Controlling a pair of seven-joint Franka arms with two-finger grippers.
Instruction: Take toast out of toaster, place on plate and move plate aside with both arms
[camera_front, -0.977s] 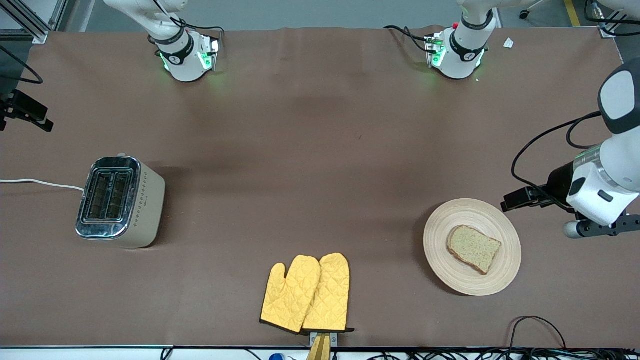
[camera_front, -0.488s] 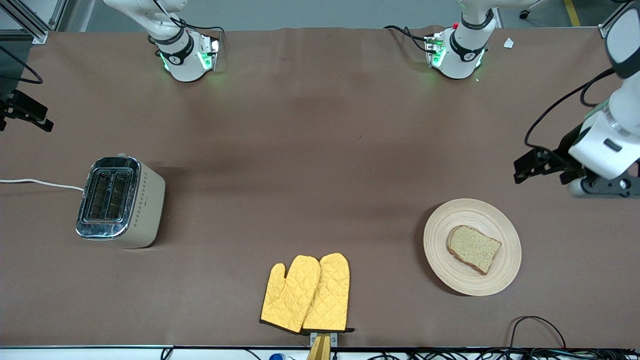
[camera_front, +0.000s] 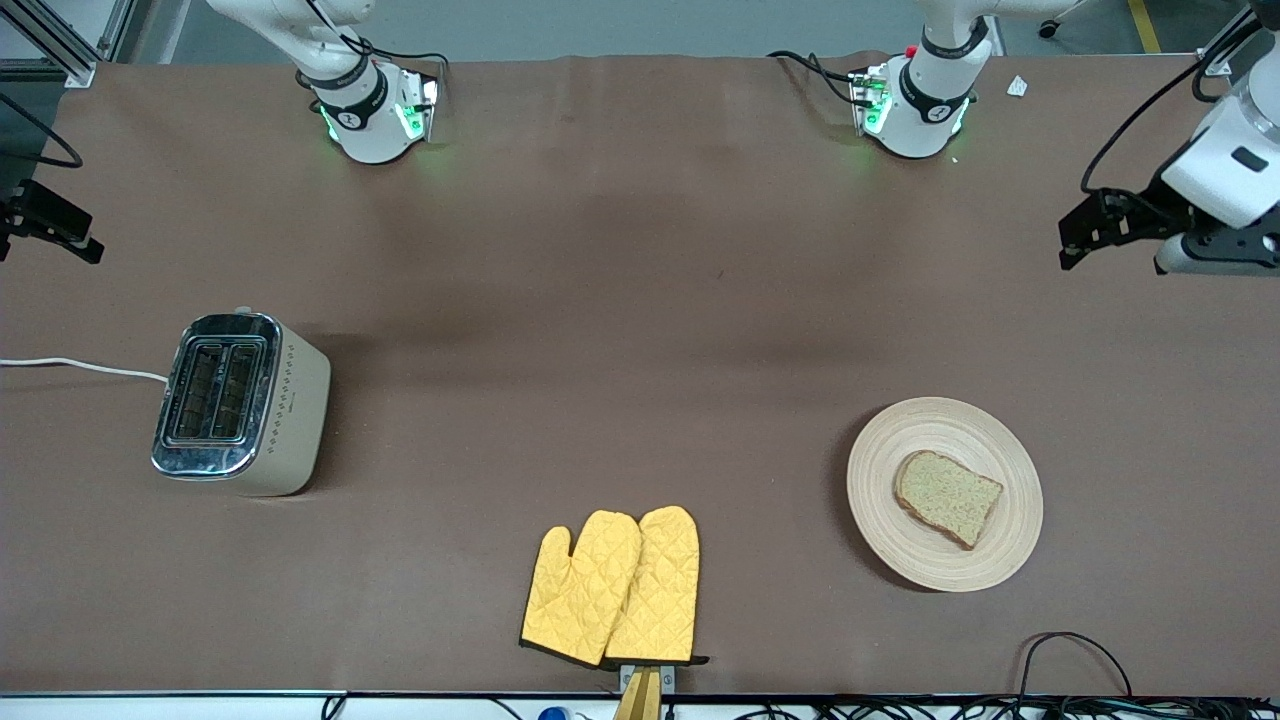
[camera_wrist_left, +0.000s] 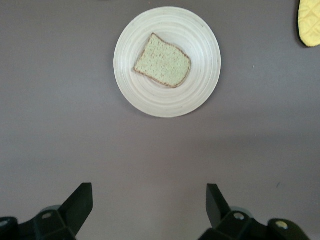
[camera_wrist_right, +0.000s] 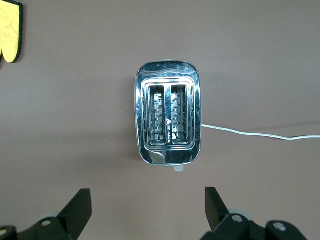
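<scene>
The toast (camera_front: 948, 497) lies flat on the round beige plate (camera_front: 930, 430), toward the left arm's end of the table. Both also show in the left wrist view, the toast (camera_wrist_left: 162, 61) on the plate (camera_wrist_left: 200, 85). My left gripper (camera_front: 1220, 255) is raised high over bare tabletop at that end, apart from the plate. Its fingers stand wide open and empty (camera_wrist_left: 148, 205). My right gripper (camera_wrist_right: 148, 210) is open and empty, high over the table beside the toaster (camera_wrist_right: 167, 120). It shows at the left edge of the front view.
The toaster (camera_front: 235, 400) stands toward the right arm's end, slots up and empty, with a white cord (camera_front: 80, 365). A pair of yellow oven mitts (camera_front: 615, 588) lies near the front edge. Black cables (camera_front: 1070, 650) loop at that edge.
My left gripper has risen and drawn away from beside the plate toward the arms' bases. The plate, toast, toaster and mitts have not moved.
</scene>
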